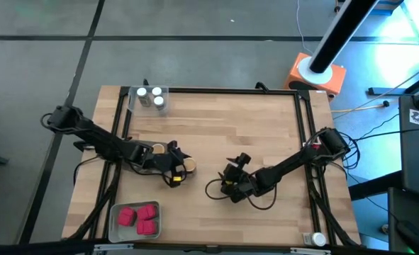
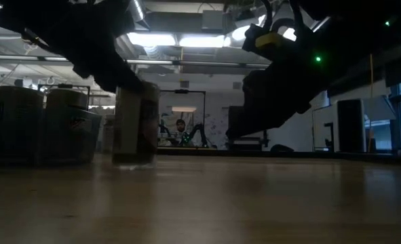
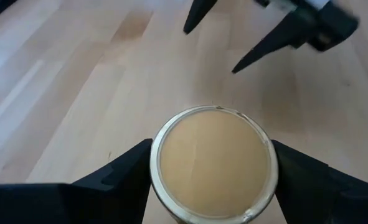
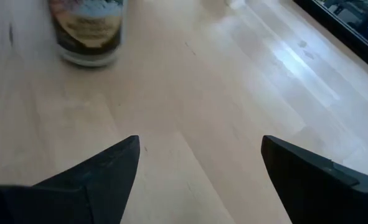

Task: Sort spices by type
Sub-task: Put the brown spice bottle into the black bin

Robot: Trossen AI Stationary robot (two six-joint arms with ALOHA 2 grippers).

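A tan-lidded spice jar [image 3: 212,163] is seen left of centre in the high view, gripped by the fingers of the left claw [image 1: 181,167]. The right claw [image 1: 230,178] is held open just right of centre, with nothing between its fingers. White-lidded jars [image 1: 151,97] are kept in a clear tray [image 1: 133,100] at the upper left, and red boxy containers [image 1: 140,217] in a grey tray [image 1: 115,221] at the lower left.
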